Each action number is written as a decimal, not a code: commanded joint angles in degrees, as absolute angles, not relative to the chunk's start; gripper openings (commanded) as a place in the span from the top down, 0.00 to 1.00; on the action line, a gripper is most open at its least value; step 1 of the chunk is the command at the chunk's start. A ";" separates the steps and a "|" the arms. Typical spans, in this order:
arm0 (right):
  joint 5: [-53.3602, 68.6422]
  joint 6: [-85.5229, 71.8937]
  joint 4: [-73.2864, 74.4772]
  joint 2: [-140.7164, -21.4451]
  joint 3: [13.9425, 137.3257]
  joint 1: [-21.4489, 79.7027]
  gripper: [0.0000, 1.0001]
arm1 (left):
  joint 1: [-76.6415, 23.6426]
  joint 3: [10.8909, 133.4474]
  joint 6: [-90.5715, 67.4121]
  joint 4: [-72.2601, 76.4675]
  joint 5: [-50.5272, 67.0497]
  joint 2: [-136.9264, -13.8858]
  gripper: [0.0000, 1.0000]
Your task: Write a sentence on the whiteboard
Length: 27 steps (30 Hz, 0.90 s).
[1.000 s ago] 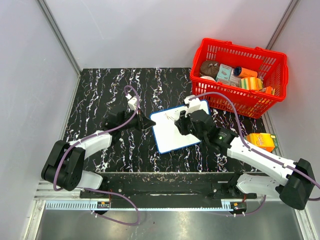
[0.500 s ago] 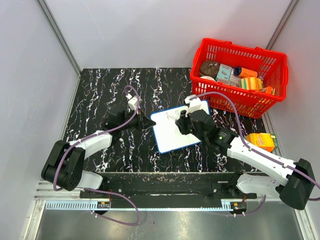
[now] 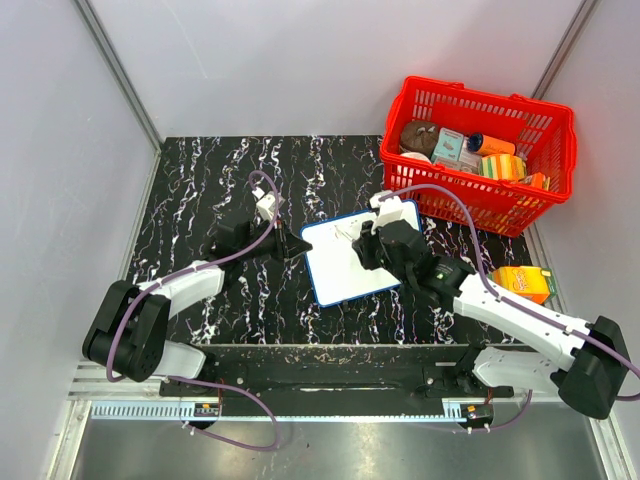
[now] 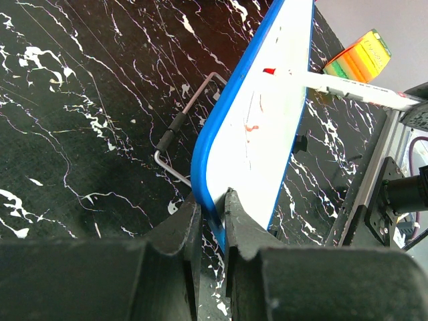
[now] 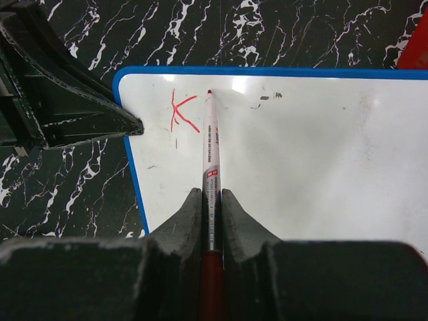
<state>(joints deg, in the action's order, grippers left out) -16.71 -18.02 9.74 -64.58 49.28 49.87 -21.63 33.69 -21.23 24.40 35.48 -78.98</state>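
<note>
Marker (image 5: 211,144) slightly further along whiteboard (image 5: 321,174)

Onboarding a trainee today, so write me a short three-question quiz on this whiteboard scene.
1. True or false: the left gripper is clamped on the blue edge of the whiteboard.
2. What does the red letter on the board read?
3. The right gripper holds: A) an eraser, B) a marker, C) nothing.

Key: 1 true; 2 K; 3 B.
</note>
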 commanded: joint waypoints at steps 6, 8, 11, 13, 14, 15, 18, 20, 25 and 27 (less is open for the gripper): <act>-17.23 -18.81 9.41 -64.87 48.34 49.75 1.00 | -21.27 34.72 -12.66 23.91 27.07 -79.89 1.00; -16.96 -18.98 9.49 -64.78 47.90 49.75 1.00 | -21.27 34.72 -12.66 23.91 26.98 -79.81 1.00; -17.31 -19.42 9.40 -64.60 47.20 49.75 1.00 | -21.27 34.80 -12.57 23.82 26.90 -79.80 1.00; -18.01 -19.77 9.41 -63.90 47.02 49.75 1.00 | -21.27 34.80 -12.57 23.82 26.98 -79.80 1.00; -18.28 -19.86 9.49 -62.77 46.93 49.75 1.00 | -21.36 34.72 -12.57 23.82 26.98 -79.80 1.00; -18.63 -19.95 9.23 -61.88 46.93 49.75 1.00 | -21.27 34.72 -12.57 23.82 26.90 -79.80 1.00; -19.60 -19.52 8.44 -58.72 46.67 49.66 1.00 | -21.36 34.72 -12.57 23.82 26.72 -79.89 1.00; -20.04 -19.34 8.44 -57.14 46.58 49.75 1.00 | -21.36 34.72 -12.48 23.82 26.81 -79.81 1.00; -20.04 -18.28 9.14 -58.09 47.02 49.66 1.00 | -21.27 34.72 -12.48 23.73 26.81 -79.80 1.00; -19.86 -18.28 9.23 -58.97 46.85 49.66 1.00 | -21.27 34.72 -12.39 23.73 26.72 -79.80 1.00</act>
<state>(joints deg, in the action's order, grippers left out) -18.52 -19.07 9.69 -57.76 46.41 49.87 -21.69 33.74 -21.17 23.86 34.83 -78.98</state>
